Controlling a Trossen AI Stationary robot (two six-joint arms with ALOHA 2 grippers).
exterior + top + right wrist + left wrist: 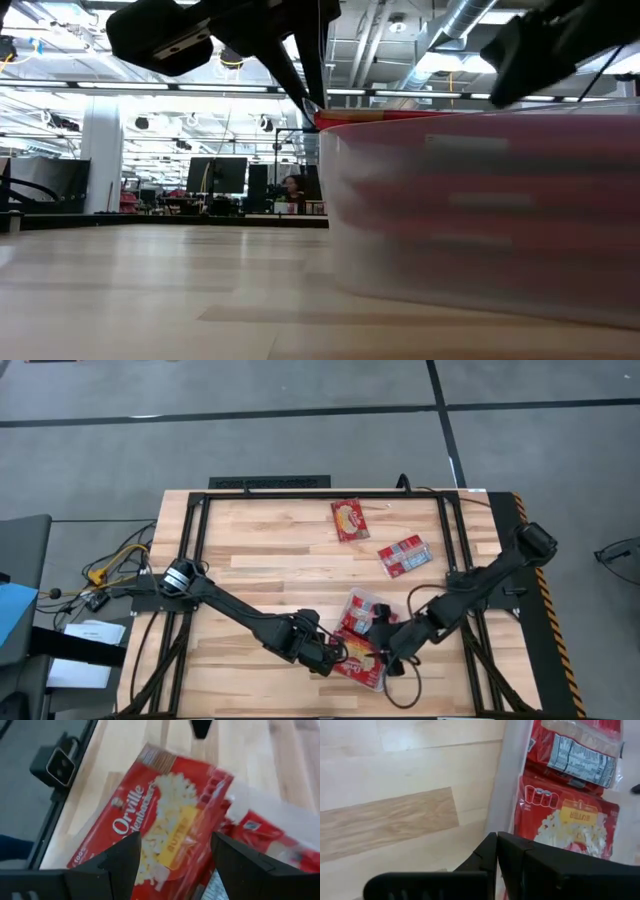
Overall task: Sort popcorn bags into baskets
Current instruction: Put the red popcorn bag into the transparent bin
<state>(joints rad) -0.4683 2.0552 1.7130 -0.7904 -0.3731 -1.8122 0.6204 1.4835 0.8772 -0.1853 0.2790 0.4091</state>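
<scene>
A clear plastic tray (pixel 512 780) stands on the near right part of the table and holds several red popcorn bags (pixel 362 610). It also fills the right of the low view (pixel 480 250). My right gripper (pixel 175 857) is open just above a red bag with a yellow picture panel (pixel 165 820), which lies tilted at the tray's near end (pixel 362 663). Its fingers stand apart over the bag. My left gripper (pixel 497 842) is shut at the tray's left wall (pixel 338 653). Two more bags lie flat on the table farther back, one (pixel 350 518) with its picture up and one (pixel 404 556) with its label side up. My left gripper's shut fingertips stand right at the tray's left wall (pixel 502 820), coming slanting from the table's left. I cannot tell whether they touch it.
A black metal frame (pixel 300 493) runs round the table top. Bare wood lies to the left of the tray (pixel 240 550). Cables lie off the table's left edge, and a camera mount (pixel 59 766) sits near the middle of the near edge.
</scene>
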